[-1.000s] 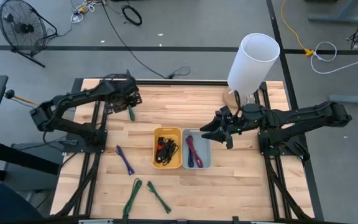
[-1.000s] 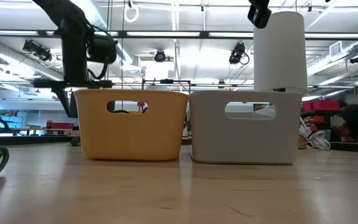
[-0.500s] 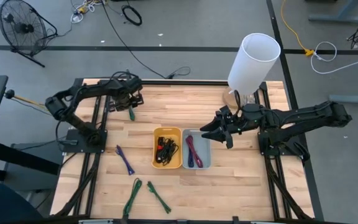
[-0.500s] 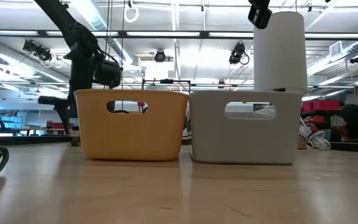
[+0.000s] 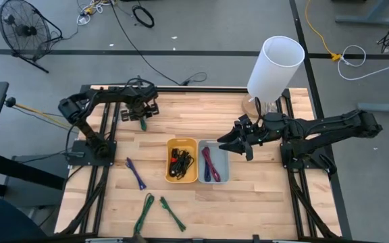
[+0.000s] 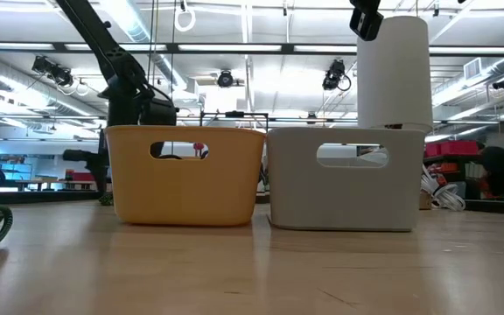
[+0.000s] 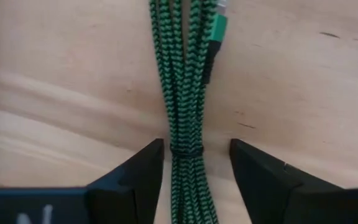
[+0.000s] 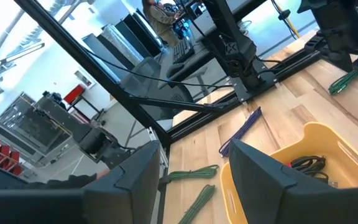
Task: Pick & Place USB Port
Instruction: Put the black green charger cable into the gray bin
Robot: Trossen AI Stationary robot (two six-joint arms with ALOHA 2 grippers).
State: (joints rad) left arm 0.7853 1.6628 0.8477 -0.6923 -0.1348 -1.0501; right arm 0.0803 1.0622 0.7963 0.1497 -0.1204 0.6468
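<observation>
A bundled green braided USB cable (image 5: 142,123) lies flat on the wooden table near its far left part. My left gripper (image 5: 143,113) hovers just over it, pointing down. In the left wrist view the gripper (image 7: 194,150) is open, one finger on each side of the cable (image 7: 185,81), right at its black tie band. My right gripper (image 5: 232,144) waits open in the air at the right side of the grey bin (image 5: 225,177); its wrist view (image 8: 194,155) looks across the bins.
A yellow bin (image 5: 169,167) holds black cables, and the grey bin beside it holds red and purple ones. A purple cable (image 5: 136,173) and two green cables (image 5: 144,212) (image 5: 173,213) lie near the table's near left. A tall white cylinder (image 5: 275,67) stands at the far right.
My left gripper has come down toward the green cable on the far left of the table, its arm folding in closer. The cable has stayed where it lay. My right arm has kept still.
</observation>
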